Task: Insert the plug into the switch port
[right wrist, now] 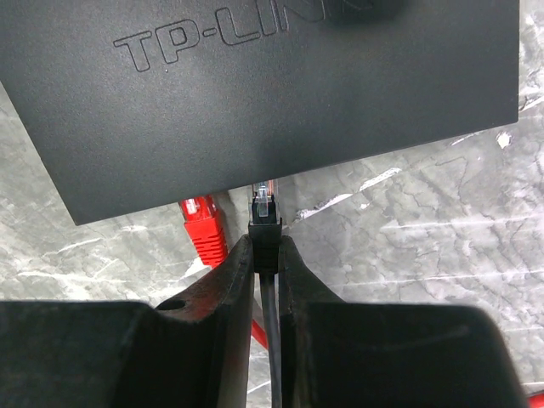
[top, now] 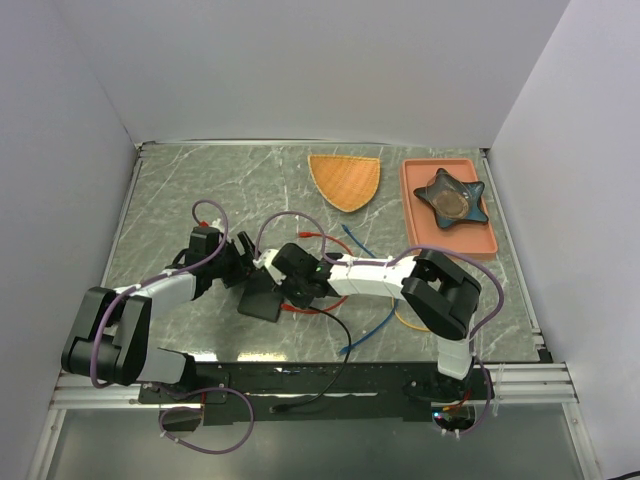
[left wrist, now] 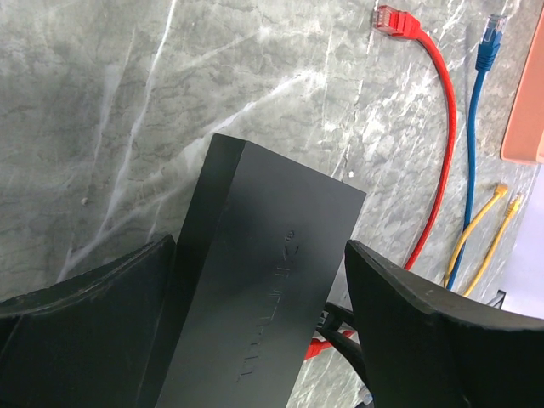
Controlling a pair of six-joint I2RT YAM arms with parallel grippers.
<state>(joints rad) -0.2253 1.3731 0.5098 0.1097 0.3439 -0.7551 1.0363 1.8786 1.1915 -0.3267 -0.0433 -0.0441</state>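
Grey marble tabletop (top: 200,190); switch box (right wrist: 255,85) embossed "TP-LIN…"; right claw (right wrist: 265,242) pinches black plug (right wrist: 265,212); left claw (left wrist: 259,246), wide, straddles switch box.

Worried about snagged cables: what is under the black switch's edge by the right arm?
A red plug runs under the switch edge, beside the black plug pinched in the right fingers. The switch hides its ports, so whether either is seated cannot be told.

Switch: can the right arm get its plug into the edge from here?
Probably yes: the right gripper holds the plug at the near edge of the switch, nothing between; the port itself is hidden.
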